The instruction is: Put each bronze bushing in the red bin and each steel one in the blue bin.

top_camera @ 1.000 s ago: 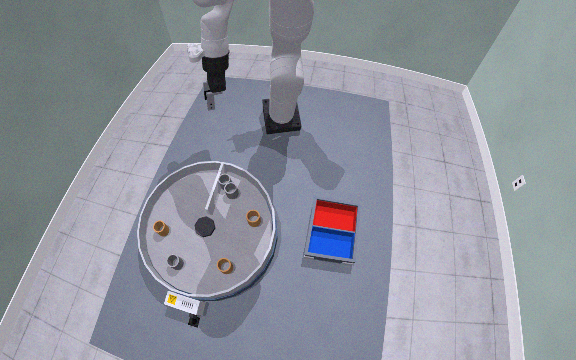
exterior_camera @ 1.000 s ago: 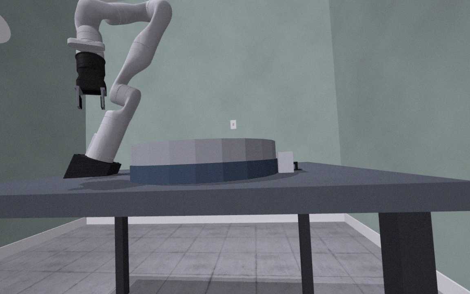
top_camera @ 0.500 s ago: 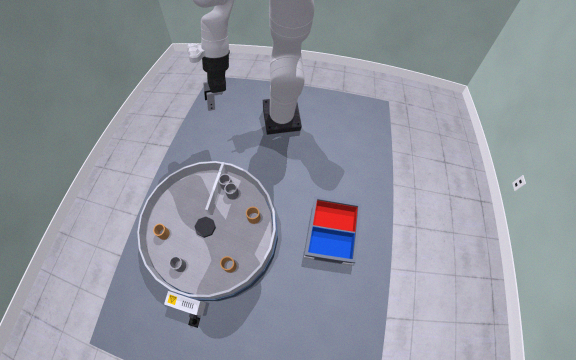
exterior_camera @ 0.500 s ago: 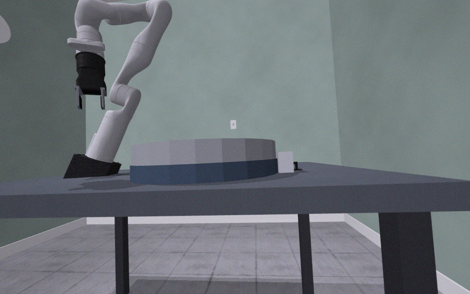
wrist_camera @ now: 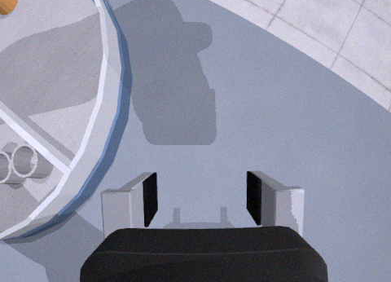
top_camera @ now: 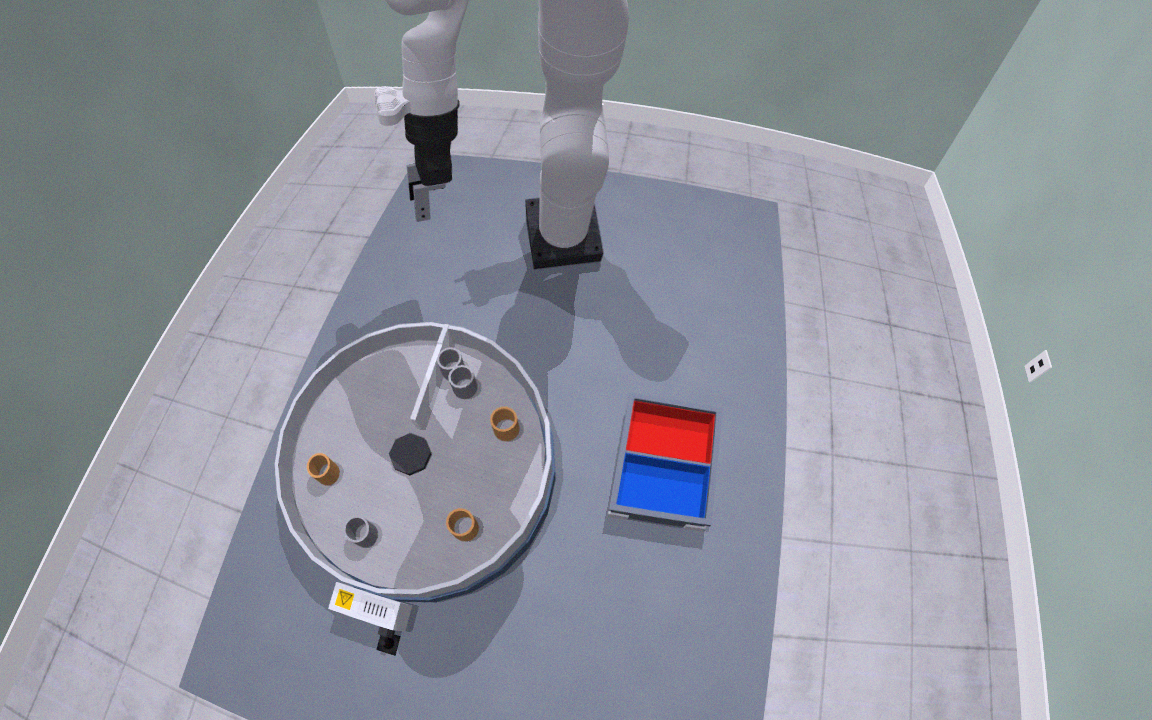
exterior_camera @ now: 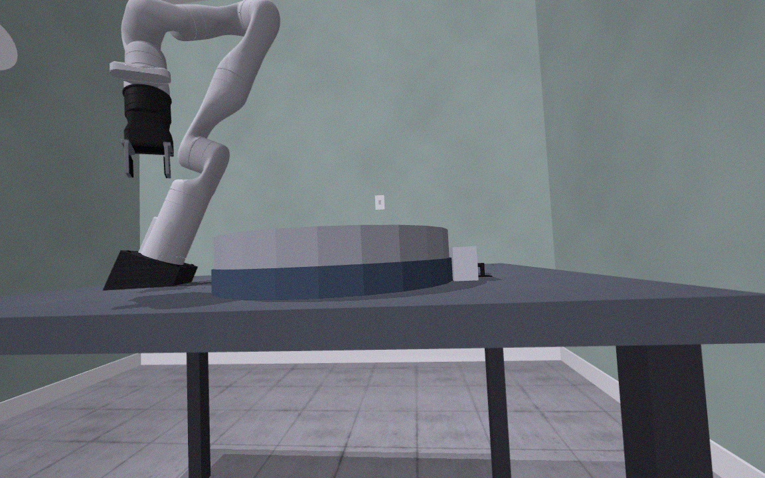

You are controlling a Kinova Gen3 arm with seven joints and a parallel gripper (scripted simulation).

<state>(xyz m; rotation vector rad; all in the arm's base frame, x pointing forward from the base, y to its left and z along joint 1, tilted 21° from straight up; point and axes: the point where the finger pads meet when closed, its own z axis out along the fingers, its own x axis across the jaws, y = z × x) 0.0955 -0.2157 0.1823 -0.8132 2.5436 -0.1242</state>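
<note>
I hold the gripper [exterior_camera: 147,166] wide, empty, well above the table; bushings sit ahead and below on the turntable [top_camera: 307,414], nearest the steel pair [top_camera: 456,369] — prob. rigid, slick, light, so pinch across the outer wall.

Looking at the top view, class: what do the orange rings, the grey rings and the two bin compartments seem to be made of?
Orange rings, such as this one: probably bronze, judging by the matte orange-brown colour.
Grey rings, such as the pair by the divider bar: probably steel, being pale silver-grey with little shine.
Red bin and blue bin: flat, saturated colour with no gloss; painted metal or plastic, the look leaves it open.
</note>
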